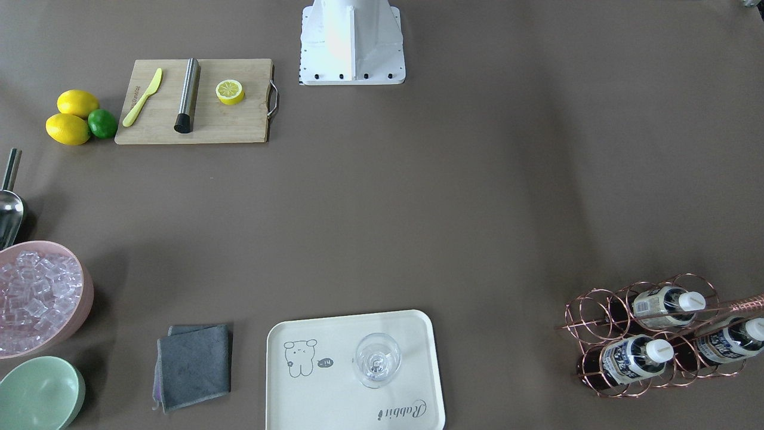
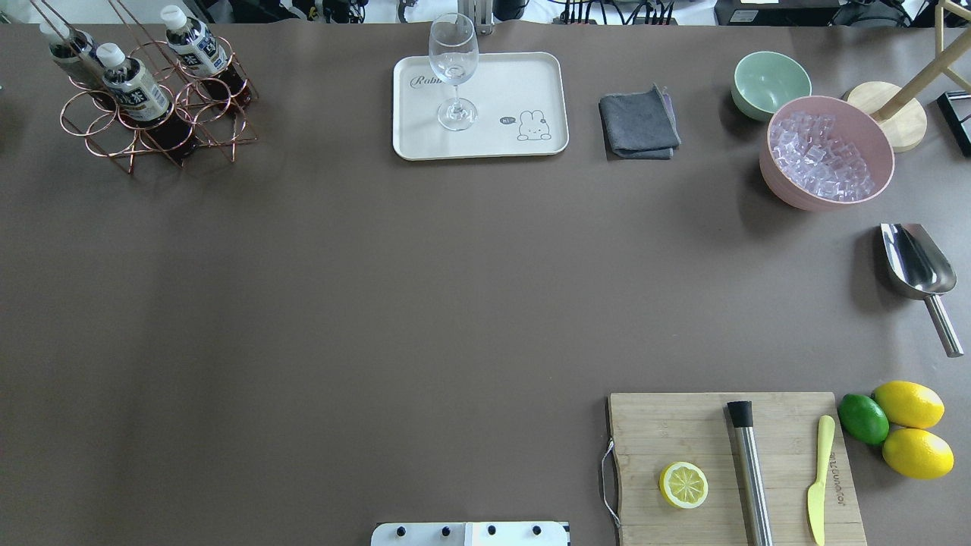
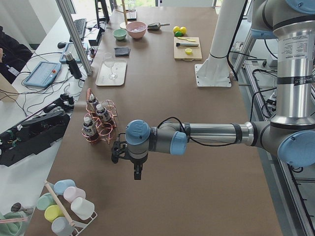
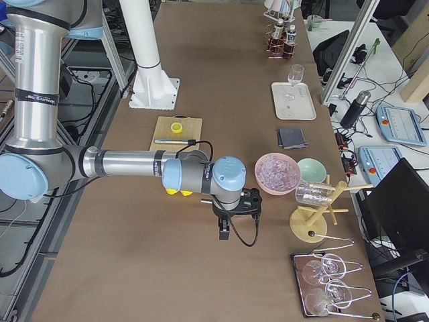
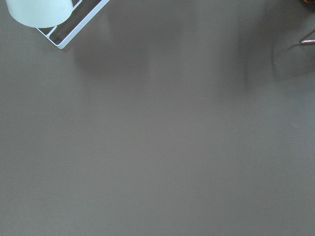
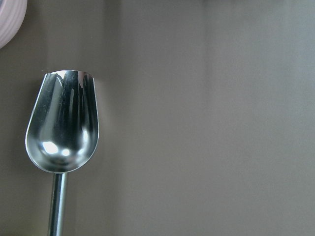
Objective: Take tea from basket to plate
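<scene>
Located all three bottles of tea (image 1: 635, 358) seated in ring cells of the basket (image 1: 740, 303), at the far edge of the table (image 1: 418, 209) on the robot's left. Found the plate (image 1: 334, 394) well apart from the basket, carrying a wine glass (image 1: 377, 359). Noted the left gripper (image 3: 137, 173) hanging over bare table near the basket; could not tell its jaw opening. Noted the right gripper (image 4: 224, 231) hanging beside the pink bowl (image 4: 277, 173), near the scoop (image 6: 61, 128); could not tell its jaw opening either.
</scene>
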Action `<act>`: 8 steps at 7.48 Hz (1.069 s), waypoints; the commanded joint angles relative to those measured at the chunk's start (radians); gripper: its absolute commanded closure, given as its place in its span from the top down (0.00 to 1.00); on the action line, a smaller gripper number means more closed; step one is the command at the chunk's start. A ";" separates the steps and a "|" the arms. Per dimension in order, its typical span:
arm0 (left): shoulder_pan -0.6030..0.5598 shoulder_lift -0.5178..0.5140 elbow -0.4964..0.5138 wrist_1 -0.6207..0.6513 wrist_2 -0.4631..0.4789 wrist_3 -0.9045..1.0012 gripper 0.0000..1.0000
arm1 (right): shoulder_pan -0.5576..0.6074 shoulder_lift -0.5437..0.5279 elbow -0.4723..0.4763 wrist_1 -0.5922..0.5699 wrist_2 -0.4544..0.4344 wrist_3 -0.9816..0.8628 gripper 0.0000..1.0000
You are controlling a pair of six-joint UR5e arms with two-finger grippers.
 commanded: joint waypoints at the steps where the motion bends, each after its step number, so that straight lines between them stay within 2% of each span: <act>1: 0.000 0.001 0.002 -0.001 -0.003 0.000 0.98 | 0.000 -0.001 0.001 0.000 0.002 -0.002 1.00; 8: 0.011 0.001 0.000 -0.001 -0.003 -0.002 0.98 | 0.000 -0.001 0.003 0.000 0.002 0.000 1.00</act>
